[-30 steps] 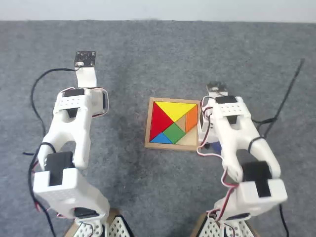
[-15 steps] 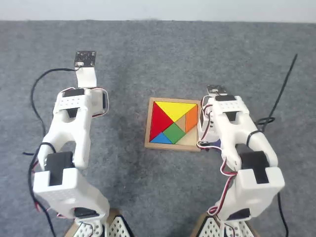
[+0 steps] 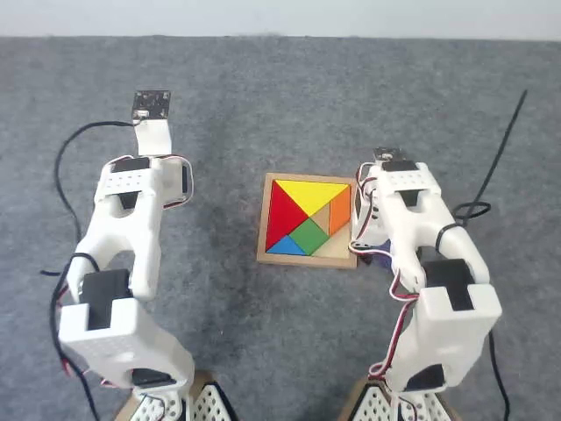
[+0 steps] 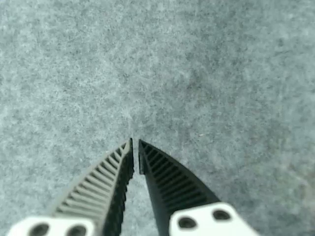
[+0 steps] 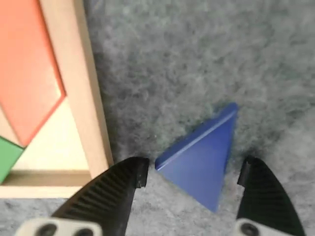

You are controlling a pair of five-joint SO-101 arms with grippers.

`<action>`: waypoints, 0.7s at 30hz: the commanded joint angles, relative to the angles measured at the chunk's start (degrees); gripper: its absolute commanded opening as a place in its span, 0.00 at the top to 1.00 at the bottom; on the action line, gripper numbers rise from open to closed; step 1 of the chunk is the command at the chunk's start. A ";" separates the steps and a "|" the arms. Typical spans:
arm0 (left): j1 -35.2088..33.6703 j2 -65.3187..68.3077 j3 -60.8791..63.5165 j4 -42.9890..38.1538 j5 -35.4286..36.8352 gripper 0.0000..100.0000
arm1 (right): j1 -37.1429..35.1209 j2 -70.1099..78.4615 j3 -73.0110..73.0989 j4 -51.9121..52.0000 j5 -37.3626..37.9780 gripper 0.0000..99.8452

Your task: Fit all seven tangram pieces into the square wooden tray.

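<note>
Centrally, we see a square wooden tray lying on a grey carpeted table. Inside the tray lie a large yellow triangular piece, a large red triangular piece, a green square piece, an orange slanted four-sided piece and a small light blue triangular piece. A pale triangular patch of tray floor shows bare in the corner next to the orange and green pieces.

Just outside the tray's rim at that corner, a dark blue triangular piece lies flat on the carpet, near the rim but not touching it. The right claw is spread wide and released, one finger close to the tray's rim and the other on the blue piece's far side.

Well apart from the tray, on its opposite side, the left claw is clenched over bare carpet, its ribbed fingertips almost touching and grasping nothing.
</note>
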 commanded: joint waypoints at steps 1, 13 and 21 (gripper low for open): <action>0.26 -0.35 -0.57 -1.32 0.18 0.98 | 1.89 1.01 -3.34 -0.66 -0.97 0.69; 0.26 -0.35 -0.75 -1.32 0.18 0.98 | 1.89 1.10 -3.16 -1.01 -1.05 0.81; 0.00 -0.35 -0.84 -1.58 0.18 0.98 | 1.98 -2.77 -3.08 0.75 -0.62 0.81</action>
